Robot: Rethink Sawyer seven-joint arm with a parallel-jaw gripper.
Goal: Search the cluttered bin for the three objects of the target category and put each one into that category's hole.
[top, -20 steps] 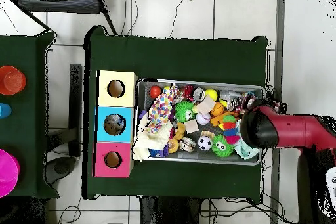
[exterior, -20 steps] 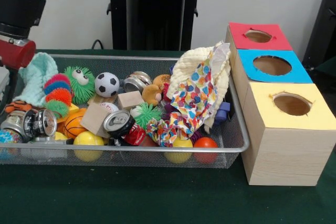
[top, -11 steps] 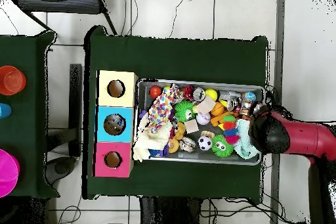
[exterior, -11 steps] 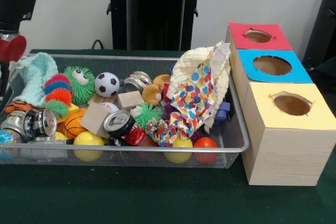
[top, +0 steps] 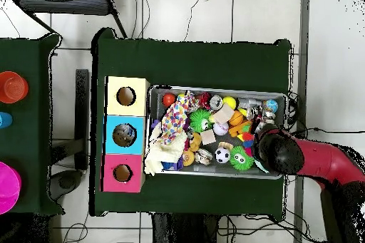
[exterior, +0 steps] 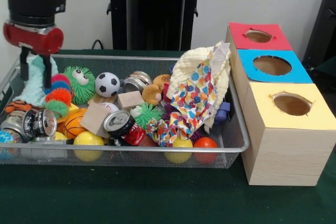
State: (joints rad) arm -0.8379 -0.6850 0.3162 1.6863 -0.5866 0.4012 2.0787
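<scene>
The tool [exterior: 35, 73] hung open over the bin's [exterior: 131, 150] far-left corner, its fingers [exterior: 24, 70] straddling the mint cloth [exterior: 37, 80] without clearly gripping it. Balls, cans, blocks and fuzzy toys lay heaped inside. The three-holed box [exterior: 283, 140] stood just right of the bin; whether anything had gone in could not be told, so sorting seemed barely begun.

The arm's wrist [exterior: 32, 11] was a chunky black cylinder sandwiched between glossy red bands, the lower one rounded. Two skinny black fingers [exterior: 23, 70] poked out underneath. From overhead, the red forearm [top: 321, 162] had a black end.
</scene>
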